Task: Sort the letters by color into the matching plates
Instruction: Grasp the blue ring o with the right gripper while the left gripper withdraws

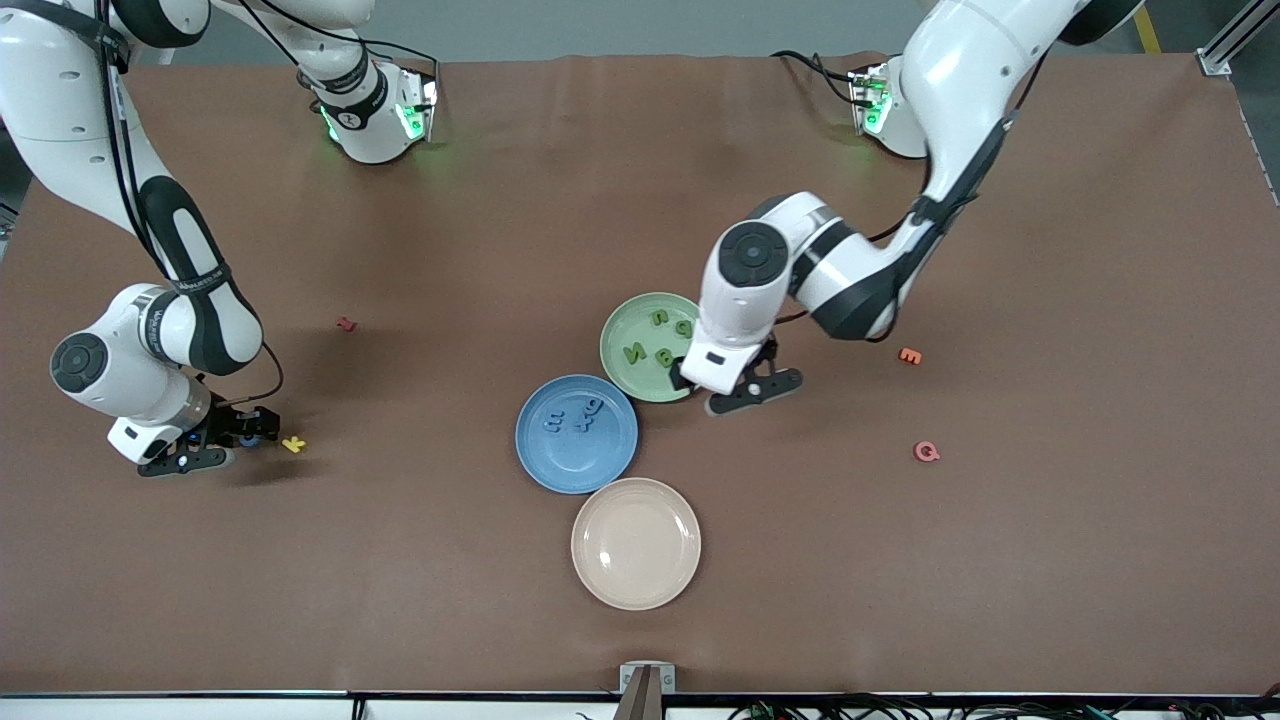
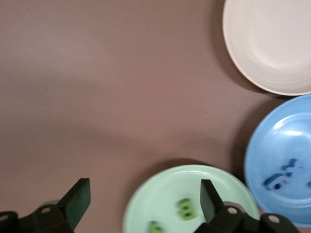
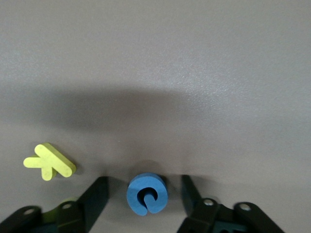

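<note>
Straddling blue c point(image 3: 147, 193), right gripper point(image 3: 144, 196) jaws part open, left gripper point(image 2: 144, 200) jaws wide, empty.

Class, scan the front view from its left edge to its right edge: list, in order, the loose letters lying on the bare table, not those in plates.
blue c → yellow k → dark red letter → orange E → pink Q

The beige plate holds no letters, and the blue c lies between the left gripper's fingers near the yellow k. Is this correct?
One detail is wrong: the blue c lies between the fingers of the right gripper, not the left, as the right wrist view shows. The rest holds: the beige plate holds no letters, and the yellow k is near the c.
</note>
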